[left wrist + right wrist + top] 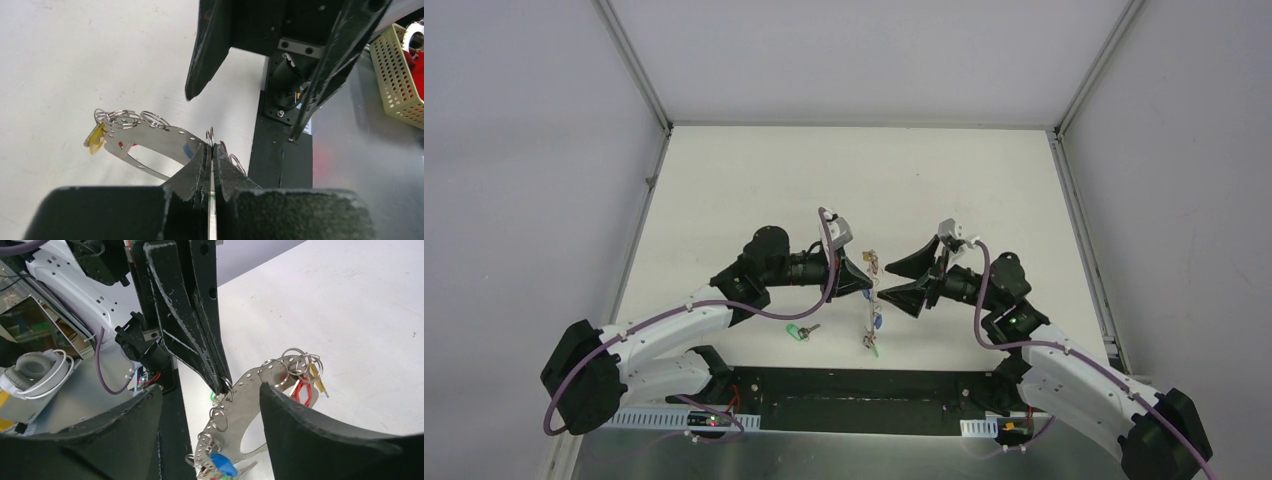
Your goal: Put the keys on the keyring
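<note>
Keyring (165, 140): gripping it in the closed left pincer (211, 147), holding right pincer (892, 282) wide, empty, beside it; next, likely fetching green-tagged key (800, 331) off desk (724, 200).

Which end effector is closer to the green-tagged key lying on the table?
Left. The left end effector is beyond and right of the green-tagged key; the right end effector lies farther, across the keyring.
</note>
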You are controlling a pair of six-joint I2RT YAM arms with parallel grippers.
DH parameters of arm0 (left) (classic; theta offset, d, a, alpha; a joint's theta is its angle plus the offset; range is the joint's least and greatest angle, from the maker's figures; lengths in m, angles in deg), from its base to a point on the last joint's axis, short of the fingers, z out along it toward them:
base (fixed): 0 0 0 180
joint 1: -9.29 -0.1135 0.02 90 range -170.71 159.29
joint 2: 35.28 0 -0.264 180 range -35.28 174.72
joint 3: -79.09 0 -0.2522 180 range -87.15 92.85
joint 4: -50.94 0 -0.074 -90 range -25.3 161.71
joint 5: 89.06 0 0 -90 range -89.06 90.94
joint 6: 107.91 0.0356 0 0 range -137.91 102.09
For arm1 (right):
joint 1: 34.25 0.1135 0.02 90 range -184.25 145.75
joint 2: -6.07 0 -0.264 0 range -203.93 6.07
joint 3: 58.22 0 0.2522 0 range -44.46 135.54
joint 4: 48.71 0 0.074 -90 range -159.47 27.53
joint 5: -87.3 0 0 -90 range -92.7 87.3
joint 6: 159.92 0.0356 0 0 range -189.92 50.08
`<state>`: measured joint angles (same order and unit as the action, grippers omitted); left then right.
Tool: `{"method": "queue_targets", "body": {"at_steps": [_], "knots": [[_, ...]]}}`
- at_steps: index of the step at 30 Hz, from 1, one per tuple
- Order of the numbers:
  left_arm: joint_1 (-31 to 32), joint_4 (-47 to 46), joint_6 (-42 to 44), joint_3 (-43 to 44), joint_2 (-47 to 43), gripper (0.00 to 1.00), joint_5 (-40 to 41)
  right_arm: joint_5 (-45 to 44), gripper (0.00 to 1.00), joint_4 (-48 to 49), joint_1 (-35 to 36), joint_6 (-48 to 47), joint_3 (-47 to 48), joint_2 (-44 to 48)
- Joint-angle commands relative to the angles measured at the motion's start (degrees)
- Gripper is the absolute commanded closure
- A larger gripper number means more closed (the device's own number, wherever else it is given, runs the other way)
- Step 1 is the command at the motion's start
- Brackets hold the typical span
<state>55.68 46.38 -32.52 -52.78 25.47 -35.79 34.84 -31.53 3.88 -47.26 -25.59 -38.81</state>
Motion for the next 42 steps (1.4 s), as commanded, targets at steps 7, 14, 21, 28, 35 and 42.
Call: {"method": "queue_targets", "body": {"at_steps": [7, 14, 21, 28, 35, 42], "knots": [[-0.54, 14.93, 4.94, 5.51, -2.09, 1.00, 8.82, -8.37, 0.14, -6.52, 0.02, -1.87, -1.32, 6.50], [-0.51, 19.50, 2.27, 9.91, 5.44, 1.00, 15.71, -12.82, 0.08, -11.69, 0.01, -0.15, -3.50, 10.17], [-0.58, 19.65, -0.24, 18.81, 20.86, 1.00, 18.00, -18.61, 0.02, -20.75, -0.07, 1.86, -3.91, 15.11], [-0.54, 19.57, -1.00, 28.83, 34.84, 1.00, 13.74, -26.70, 0.01, -34.33, -0.07, 4.19, -1.66, 17.92], [-0.55, 17.15, -1.68, 30.63, 38.68, 0.89, 14.07, -31.06, 0.01, -40.77, -0.09, 6.15, -0.27, 18.25], [-0.64, 12.18, -1.01, 26.74, 33.40, 0.43, 18.51, -32.31, 0.01, -41.41, -0.07, 6.23, 0.20, 17.38]]}}
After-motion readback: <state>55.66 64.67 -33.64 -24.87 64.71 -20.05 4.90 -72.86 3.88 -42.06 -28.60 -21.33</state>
